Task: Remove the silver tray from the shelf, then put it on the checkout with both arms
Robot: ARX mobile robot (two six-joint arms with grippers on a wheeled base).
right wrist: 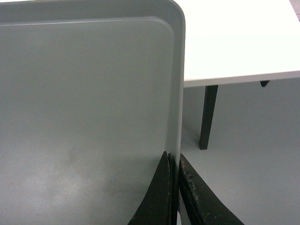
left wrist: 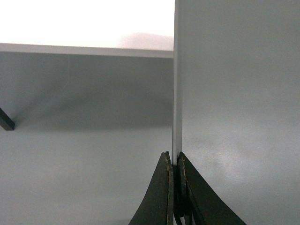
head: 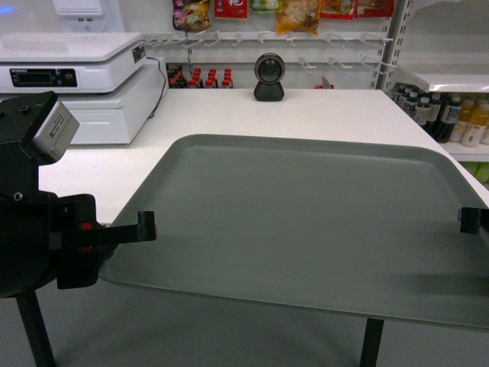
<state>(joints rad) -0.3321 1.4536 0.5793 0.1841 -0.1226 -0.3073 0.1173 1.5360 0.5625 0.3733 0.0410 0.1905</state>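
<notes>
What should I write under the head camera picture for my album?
Both end effectors, left and right, hold the silver tray over the checkout.

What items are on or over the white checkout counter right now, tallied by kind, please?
Silver tray, held by the left gripper and right gripper, partly over the checkout: 1
White cash register with scale: 1
Black round camera: 1
Total: 3
</notes>
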